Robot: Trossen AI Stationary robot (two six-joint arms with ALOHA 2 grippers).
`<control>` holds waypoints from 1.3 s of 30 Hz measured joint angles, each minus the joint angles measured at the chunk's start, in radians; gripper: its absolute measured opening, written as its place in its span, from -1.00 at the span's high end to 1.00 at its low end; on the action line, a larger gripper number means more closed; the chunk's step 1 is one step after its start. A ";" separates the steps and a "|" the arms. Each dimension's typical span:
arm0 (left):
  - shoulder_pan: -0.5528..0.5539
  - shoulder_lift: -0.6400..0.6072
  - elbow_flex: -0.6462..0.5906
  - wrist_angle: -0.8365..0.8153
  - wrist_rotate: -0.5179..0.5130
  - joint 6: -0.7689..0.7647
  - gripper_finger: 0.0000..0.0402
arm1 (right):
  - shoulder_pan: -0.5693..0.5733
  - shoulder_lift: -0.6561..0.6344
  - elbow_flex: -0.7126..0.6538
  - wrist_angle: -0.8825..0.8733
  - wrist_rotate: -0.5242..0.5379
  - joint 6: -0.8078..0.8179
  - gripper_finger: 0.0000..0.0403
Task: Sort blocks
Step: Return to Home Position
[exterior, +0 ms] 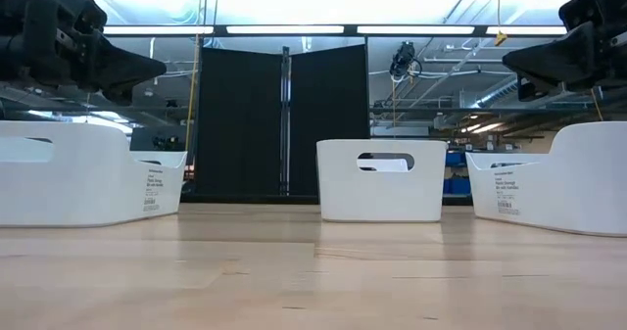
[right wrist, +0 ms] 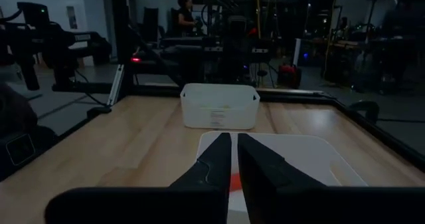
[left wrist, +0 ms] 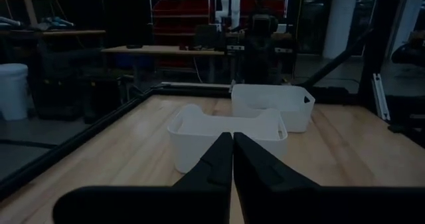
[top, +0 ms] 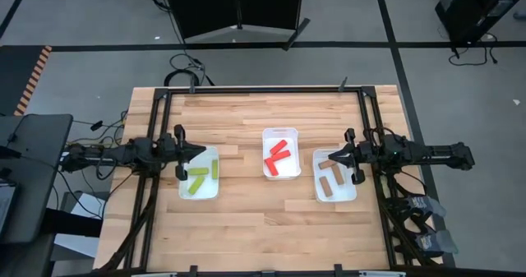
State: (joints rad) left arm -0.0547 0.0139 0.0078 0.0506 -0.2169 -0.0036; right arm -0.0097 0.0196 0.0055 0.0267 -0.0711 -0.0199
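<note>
Hovering left claw (top: 187, 154): my fingers were pressed together, holding nothing, above the left tray (top: 210, 191)'s outer edge.
Right claw (top: 334, 156): mine too, fingers closed and empty, over the right tray (top: 349, 193).
Yellow-green blocks (top: 200, 178): lay in the left tray.
Red blocks (top: 279, 157): lay in the middle tray (top: 289, 135), touching each other.
Brown blocks (top: 330, 178): lay in the right tray.
Table (top: 246, 228): wooden, carried all three trays in a row.
</note>
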 joint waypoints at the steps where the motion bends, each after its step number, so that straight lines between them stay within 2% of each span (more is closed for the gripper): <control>1: 0.000 0.000 0.000 0.004 0.000 0.000 0.89 | 0.000 0.000 0.000 0.000 0.000 0.000 0.80; 39: 0.000 0.000 0.000 0.007 -0.001 0.000 0.88 | 0.000 0.000 0.000 0.002 0.001 -0.001 0.83</control>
State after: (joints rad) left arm -0.0547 0.0139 0.0074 0.0578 -0.2176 -0.0040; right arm -0.0101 0.0196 0.0059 0.0287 -0.0700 -0.0204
